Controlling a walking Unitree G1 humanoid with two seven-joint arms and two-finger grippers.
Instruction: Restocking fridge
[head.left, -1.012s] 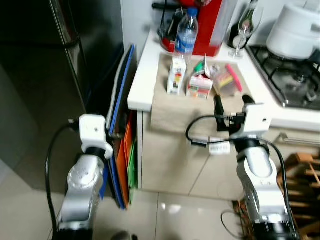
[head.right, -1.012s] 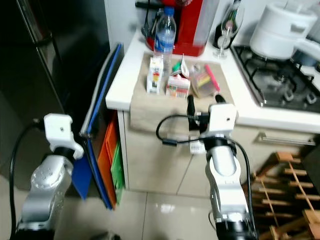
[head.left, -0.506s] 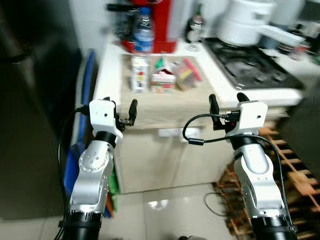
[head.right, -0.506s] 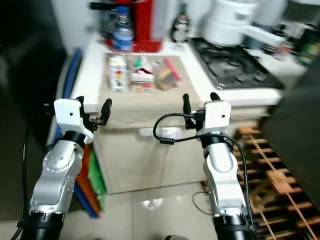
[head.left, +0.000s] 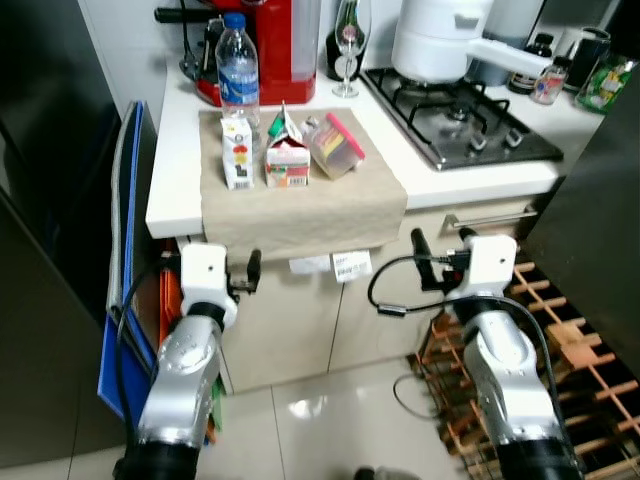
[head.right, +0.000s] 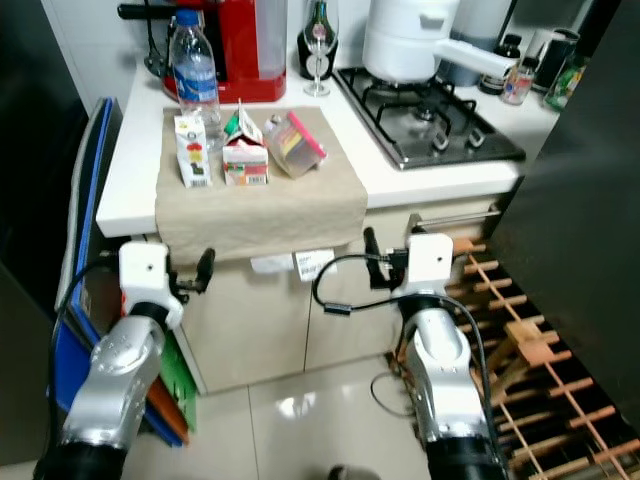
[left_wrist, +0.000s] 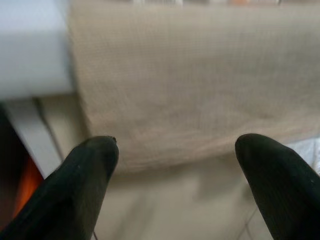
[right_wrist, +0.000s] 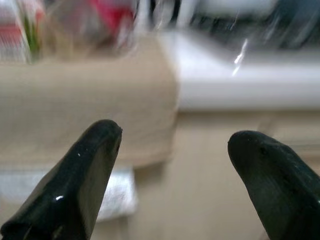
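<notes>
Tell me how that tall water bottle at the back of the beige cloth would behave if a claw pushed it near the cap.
The water bottle is tall and narrow, so a high push would probably tip it. It looks mostly full, likely heavy. Its round clear plastic may be slippery, and it would roll if toppled.

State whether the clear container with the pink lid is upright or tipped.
Tipped: the clear container leans on the cloth, pink lid facing sideways.

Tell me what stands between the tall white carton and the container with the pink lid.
A small red-and-white carton stands between the tall white carton and the pink-lidded container, seen in both eye views.
</notes>
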